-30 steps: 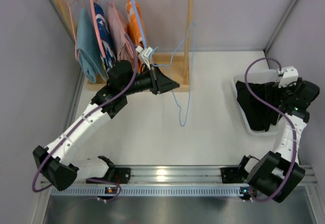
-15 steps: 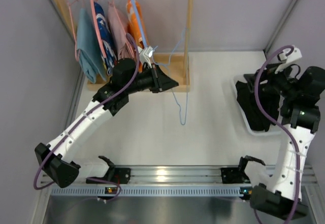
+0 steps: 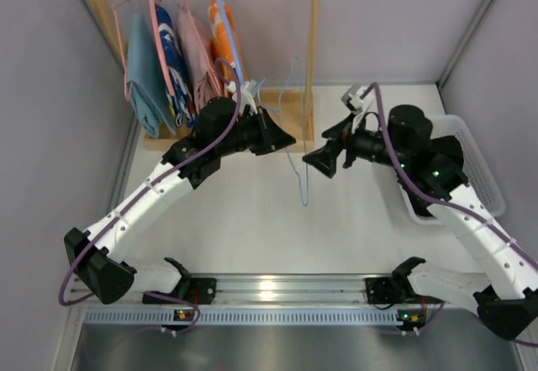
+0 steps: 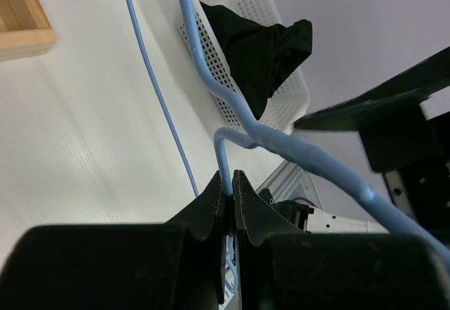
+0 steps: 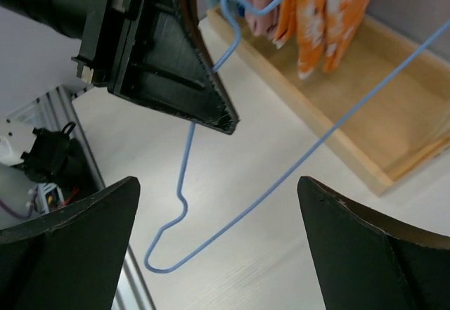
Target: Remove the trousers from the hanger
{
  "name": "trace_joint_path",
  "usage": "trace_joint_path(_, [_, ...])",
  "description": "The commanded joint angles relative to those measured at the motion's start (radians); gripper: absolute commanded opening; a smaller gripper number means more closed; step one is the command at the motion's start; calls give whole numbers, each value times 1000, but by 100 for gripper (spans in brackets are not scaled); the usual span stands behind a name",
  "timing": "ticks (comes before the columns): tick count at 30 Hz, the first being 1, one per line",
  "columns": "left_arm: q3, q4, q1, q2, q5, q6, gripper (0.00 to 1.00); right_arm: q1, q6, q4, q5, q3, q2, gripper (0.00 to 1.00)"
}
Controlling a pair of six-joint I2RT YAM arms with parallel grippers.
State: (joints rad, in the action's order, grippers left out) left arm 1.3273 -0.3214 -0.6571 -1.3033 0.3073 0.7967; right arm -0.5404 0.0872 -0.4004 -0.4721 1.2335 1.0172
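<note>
- Left gripper (image 4: pixel 228 187): fingers pressed together on the thin shank of the blue wire hanger (image 4: pixel 316 161). The wire is pinched right at the fingertips.
- The hanger hangs tilted from that grip. Seen from above, its long loop trails down over the white table (image 3: pixel 252 228), and its lower bend lies between the two arms.
- The hanger's upper loop lies close to the right post of the wooden rack (image 3: pixel 315 26). Touching or apart: cannot resolve from overhead.
- Right gripper (image 5: pixel 219 218): jaws spread wide, nothing between them. It points left at the hanger and the left gripper's nose, near but not touching either.
- The right wrist view looks straight between its own two fingers. The hanger's lower loop is framed in that gap, above the table surface.
- Black trousers (image 4: pixel 260 43): crumpled in the white mesh basket (image 4: pixel 285 106) on the right side of the table, one fold draped over the basket wall. In the overhead view the right arm covers most of them.
- Orange patterned trousers (image 5: pixel 330 15): hanging on the rack, rightmost in the row, just behind the left gripper.
- A light blue garment (image 3: pixel 145 76) hangs at the left end of the same row.
</note>
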Motion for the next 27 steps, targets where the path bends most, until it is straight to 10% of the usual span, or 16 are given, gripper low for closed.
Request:
trace_joint_path(1, [47,9,-13,4,-48,-22,0,-119,57,40,90,-5,40,95])
trace_joint_path(13, [78,4,-29,-4,-85,-21,0,-282,8,66,233,-5,164,76])
trace_joint_path(22, [87,-11,-32,15,-119,-43,0,-285,46,97,107,6,175,0])
trace_joint_path(27, [64,-11,-32,53,-128,-63,32,-247,144,133,-31,0,150,0])
